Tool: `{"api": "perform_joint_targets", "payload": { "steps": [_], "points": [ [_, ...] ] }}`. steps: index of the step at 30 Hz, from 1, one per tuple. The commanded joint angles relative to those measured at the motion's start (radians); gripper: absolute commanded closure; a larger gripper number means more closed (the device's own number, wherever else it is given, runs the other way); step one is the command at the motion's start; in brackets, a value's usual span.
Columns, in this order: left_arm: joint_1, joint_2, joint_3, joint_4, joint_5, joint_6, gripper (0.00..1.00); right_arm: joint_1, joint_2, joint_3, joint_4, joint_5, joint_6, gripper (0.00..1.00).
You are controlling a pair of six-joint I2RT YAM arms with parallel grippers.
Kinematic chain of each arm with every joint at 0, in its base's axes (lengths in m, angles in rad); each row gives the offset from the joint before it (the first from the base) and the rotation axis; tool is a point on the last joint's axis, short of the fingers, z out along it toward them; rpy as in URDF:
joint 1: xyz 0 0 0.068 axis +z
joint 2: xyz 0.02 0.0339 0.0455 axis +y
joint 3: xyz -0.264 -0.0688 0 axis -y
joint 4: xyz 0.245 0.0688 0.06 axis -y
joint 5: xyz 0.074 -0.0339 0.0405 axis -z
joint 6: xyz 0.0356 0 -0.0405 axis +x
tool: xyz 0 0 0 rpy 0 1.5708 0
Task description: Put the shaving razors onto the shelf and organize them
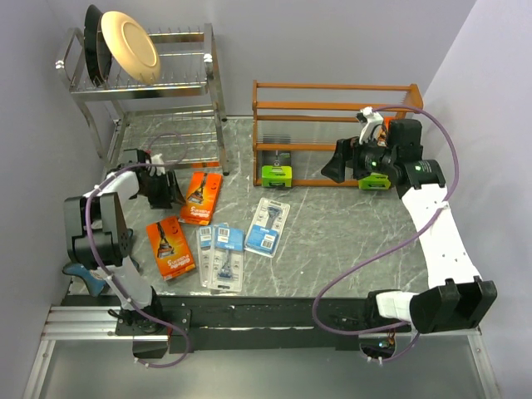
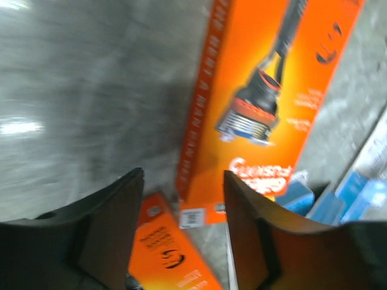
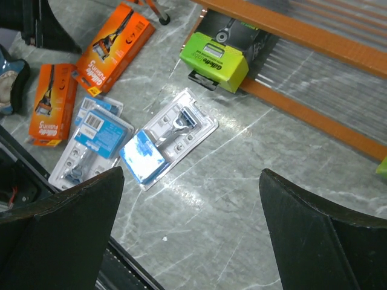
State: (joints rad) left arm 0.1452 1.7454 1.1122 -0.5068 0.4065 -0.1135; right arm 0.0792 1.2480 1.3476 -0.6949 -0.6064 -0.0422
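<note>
Two orange razor packs [image 1: 202,197] [image 1: 169,246] lie on the left of the table, with three blue-and-clear blister cards [image 1: 268,226] [image 1: 230,249] [image 1: 206,248] beside them. My left gripper [image 1: 160,191] hangs just left of the upper orange pack. In its wrist view the fingers stand apart [image 2: 183,175] over another orange pack [image 2: 166,251], with a big orange pack [image 2: 266,103] beyond. Two lime-green boxes [image 1: 277,174] [image 1: 376,183] sit on the bottom tier of the wooden shelf [image 1: 332,108]. My right gripper [image 1: 337,162] is open and empty [image 3: 192,174] in front of the shelf, between the boxes.
A chrome dish rack [image 1: 212,91] with plates [image 1: 129,46] stands at the back left. A blue shoe [image 1: 83,278] lies by the left arm's base. Purple cables loop over the table's right side. The shelf rail [image 3: 314,36] runs just behind the right gripper.
</note>
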Motion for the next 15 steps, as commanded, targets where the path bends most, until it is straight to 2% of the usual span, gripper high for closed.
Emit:
{"api": "perform_joint_targets", "payload": {
  "steps": [1, 15],
  "points": [
    [-0.007, 0.013, -0.006, -0.029, 0.117, 0.031, 0.43, 0.011, 0.017, 0.079, -0.026, 0.022, -0.033, 0.00],
    [0.001, -0.106, -0.192, 0.001, 0.166, -0.058, 0.46, 0.011, -0.039, -0.007, -0.008, 0.013, -0.033, 0.00]
  ]
}}
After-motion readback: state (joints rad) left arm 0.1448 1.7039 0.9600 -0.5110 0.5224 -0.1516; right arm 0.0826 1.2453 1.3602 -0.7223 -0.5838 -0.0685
